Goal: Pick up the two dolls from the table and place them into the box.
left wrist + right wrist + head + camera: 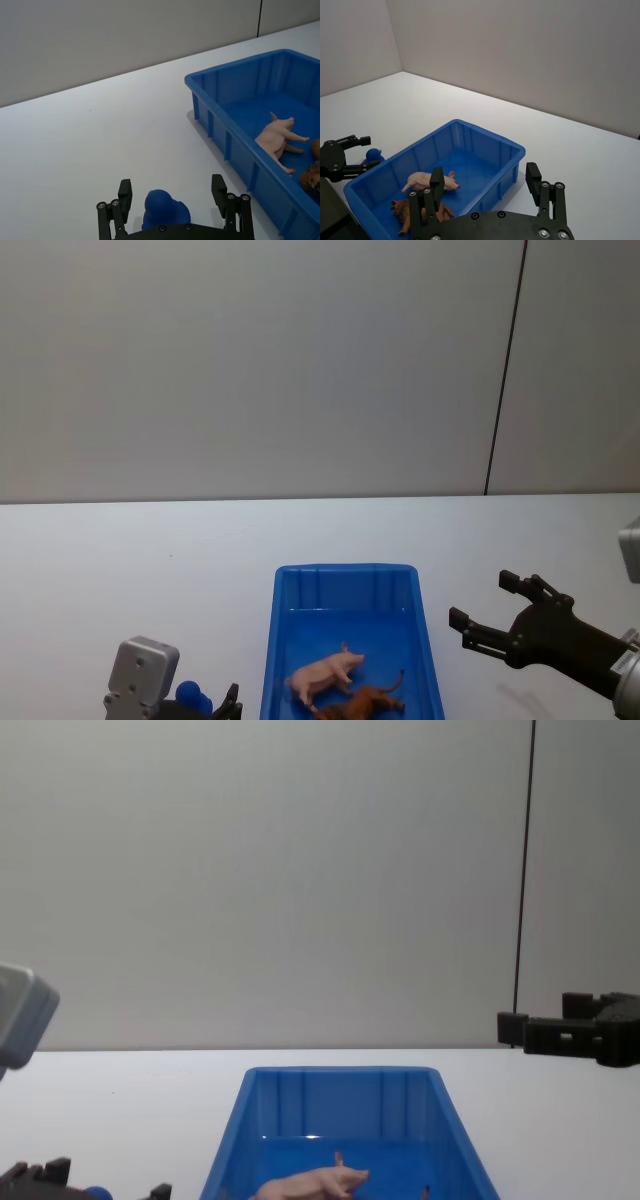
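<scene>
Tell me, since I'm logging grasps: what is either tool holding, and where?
Nothing. The left tool is open around the blue doll on the table; the right tool hovers open, empty.

Box [277, 640] bright blue. Pig [326, 672] pale pink. Lion [366, 704] tan-brown, darker mane. Blue doll [166, 209] solid deep blue. Table [120, 570] white. Wall [250, 360] grey. Both grippers black.

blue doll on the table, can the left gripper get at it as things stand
Probably yes. The blue doll stands on the table outside the box, between the open fingers of the left gripper, with nothing between them.
</scene>
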Robot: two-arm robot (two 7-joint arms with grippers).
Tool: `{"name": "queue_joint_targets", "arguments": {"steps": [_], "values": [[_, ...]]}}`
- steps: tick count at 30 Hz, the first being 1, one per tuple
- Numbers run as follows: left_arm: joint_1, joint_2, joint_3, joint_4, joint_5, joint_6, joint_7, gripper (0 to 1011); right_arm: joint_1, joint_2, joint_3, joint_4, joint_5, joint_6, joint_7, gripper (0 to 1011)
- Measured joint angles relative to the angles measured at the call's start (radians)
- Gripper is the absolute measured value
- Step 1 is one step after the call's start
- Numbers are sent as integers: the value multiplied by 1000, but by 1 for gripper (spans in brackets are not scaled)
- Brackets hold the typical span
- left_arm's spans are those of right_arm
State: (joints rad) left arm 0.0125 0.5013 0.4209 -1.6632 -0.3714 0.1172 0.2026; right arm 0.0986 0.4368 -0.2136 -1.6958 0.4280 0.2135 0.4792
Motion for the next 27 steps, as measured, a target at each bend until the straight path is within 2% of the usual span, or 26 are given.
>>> {"name": "queue_joint_targets", "arguments": {"steps": [4, 8, 13, 16, 17, 19, 20, 27], "values": [[-7, -7, -3, 33, 0, -8, -24, 1003, 0, 0, 0, 0, 1, 0, 0, 1001], [-13, -13, -6, 54, 1, -10, -40, 947, -1, 1, 0, 0, 1, 0, 0, 1001], [-23, -22, -10, 87, 6, -7, -65, 786, -1, 1, 0, 0, 1, 0, 0, 1001], [-26, -24, -12, 96, 8, -5, -72, 731, -1, 1, 0, 0, 1, 0, 0, 1001], [-28, -25, -14, 102, 9, -4, -75, 667, -1, 1, 0, 0, 1, 0, 0, 1001], [-29, -26, -15, 105, 10, -3, -79, 628, -1, 1, 0, 0, 1, 0, 0, 1001], [-31, -27, -17, 108, 11, -3, -82, 566, -1, 1, 0, 0, 1, 0, 0, 1001], [-36, -27, -26, 110, 21, -3, -89, 487, -1, 1, 0, 0, 1, 0, 0, 1001]]}}
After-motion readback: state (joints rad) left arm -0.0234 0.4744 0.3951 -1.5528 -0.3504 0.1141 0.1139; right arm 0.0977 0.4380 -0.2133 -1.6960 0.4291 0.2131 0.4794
